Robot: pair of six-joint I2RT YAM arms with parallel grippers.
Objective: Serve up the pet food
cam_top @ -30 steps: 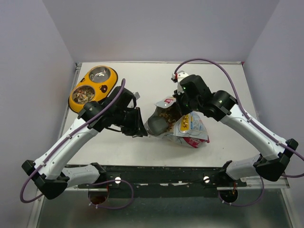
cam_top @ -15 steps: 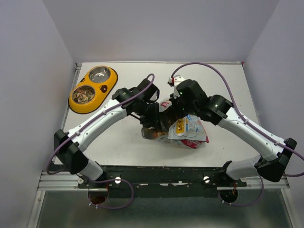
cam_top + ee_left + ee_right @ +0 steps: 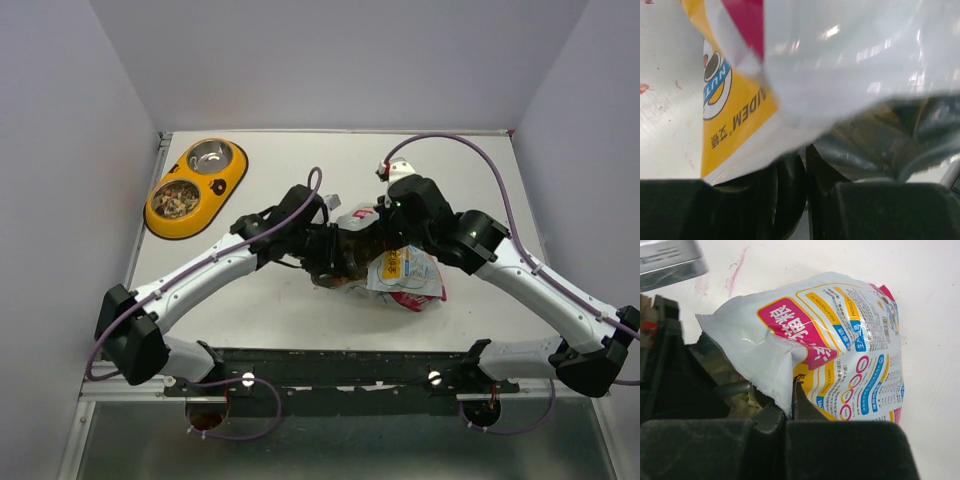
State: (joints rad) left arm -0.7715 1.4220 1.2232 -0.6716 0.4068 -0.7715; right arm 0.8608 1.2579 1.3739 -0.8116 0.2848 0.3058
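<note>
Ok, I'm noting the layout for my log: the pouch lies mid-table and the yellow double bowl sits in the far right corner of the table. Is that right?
Not quite. The yellow double bowl sits in the far left corner of the table, not the far right, as the top view shows. The pouch does lie mid-table.

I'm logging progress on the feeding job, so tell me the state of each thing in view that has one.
Crinkly yellow-white-silver pet food pouch: open, lying on its side.
Silver metal scoop: pushed into the pouch's mouth.
Yellow double bowl: kibble in its near side, far steel cup empty.
Left pincer: closed on the scoop.
Right pincer: shut on the pouch's torn edge.
</note>
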